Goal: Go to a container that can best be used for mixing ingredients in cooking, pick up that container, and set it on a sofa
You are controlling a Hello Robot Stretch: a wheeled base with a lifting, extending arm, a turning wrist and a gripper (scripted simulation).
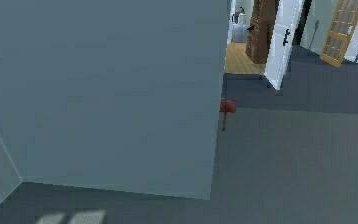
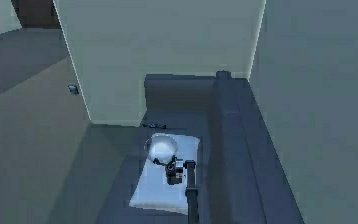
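At the sofa (image 2: pixel 182 105), a pale round bowl (image 2: pixel 163 148) shows against the pillow (image 2: pixel 147 188), by the gripper (image 2: pixel 171 167). Fingers' state, hold: cannot tell. Best: lower gently, settle it level, then withdraw straight.

In the forward view, a plain pale grey-green wall (image 1: pixel 107 90) meets a flat charcoal-grey floor (image 1: pixel 287 160). A small red-headed object on a dark stem (image 1: pixel 226 108) sits at the wall's corner, and farther off are a white door leaf (image 1: pixel 284 45), a reddish-brown wooden panel (image 1: pixel 260 30), a honey-coloured strip of plank flooring (image 1: pixel 242 60) and a tan glazed door (image 1: pixel 342 35). In the arm side view, a dark slate-blue unpatterned sofa (image 2: pixel 237 130) carries a plain white rectangular cushion (image 2: pixel 152 190) and a round whitish-grey container (image 2: pixel 163 148), with the black square arm bar (image 2: pixel 192 205) in front and a pale cream-green wall block (image 2: pixel 157 50) behind.
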